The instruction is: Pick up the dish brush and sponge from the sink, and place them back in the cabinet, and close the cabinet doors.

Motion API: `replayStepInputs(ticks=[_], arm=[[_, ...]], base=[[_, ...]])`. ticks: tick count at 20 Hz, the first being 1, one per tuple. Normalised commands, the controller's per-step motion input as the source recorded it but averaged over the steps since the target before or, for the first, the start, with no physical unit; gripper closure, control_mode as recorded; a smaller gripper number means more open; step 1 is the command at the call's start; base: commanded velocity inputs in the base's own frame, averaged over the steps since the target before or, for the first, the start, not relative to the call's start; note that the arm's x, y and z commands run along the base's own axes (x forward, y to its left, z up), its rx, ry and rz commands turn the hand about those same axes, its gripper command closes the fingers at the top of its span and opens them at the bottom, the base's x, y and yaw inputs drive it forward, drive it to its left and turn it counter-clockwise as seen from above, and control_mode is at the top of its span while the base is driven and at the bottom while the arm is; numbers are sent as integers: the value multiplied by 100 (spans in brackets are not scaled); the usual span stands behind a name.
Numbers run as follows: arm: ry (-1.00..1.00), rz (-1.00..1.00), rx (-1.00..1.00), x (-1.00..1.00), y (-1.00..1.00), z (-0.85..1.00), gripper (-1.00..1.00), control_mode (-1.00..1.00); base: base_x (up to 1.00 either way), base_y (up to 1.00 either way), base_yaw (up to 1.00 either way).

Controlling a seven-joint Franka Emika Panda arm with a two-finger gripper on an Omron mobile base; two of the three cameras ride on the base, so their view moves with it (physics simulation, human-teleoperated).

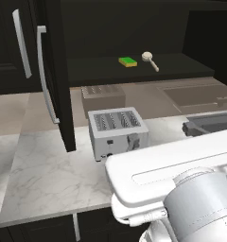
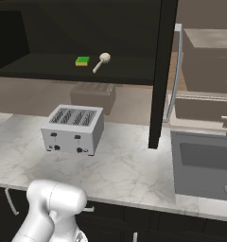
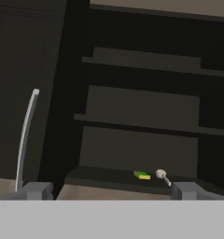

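Note:
The green and yellow sponge lies on the dark shelf of the open black cabinet. The cream-headed dish brush lies just to its right on the same shelf. The hand view looks from a distance into the cabinet at the sponge and brush. My gripper is open, its fingertips wide apart with nothing between them. One cabinet door stands swung out over the counter. The dark grey sink lies to the right.
A silver toaster stands on the marble counter below the shelf. Long silver bar handles run down the doors. My white arm fills the lower right of the left base view.

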Motion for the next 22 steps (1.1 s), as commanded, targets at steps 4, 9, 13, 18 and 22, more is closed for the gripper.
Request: replayStepInputs(ticks=[4, 9, 13, 18, 22], arm=[[0, 0, 0, 0, 52, -7, -100, -100], [0, 0, 0, 0, 46, -16, -100, -100], [0, 0, 0, 3, 44, -23, -100, -100], [0, 0, 0, 10, 37, -24, -100, -100], [0, 0, 0, 18, 31, -19, -100, -100]], base=[[0, 0, 0], [0, 0, 0], [0, 0, 0], [0, 0, 0], [0, 0, 0]])
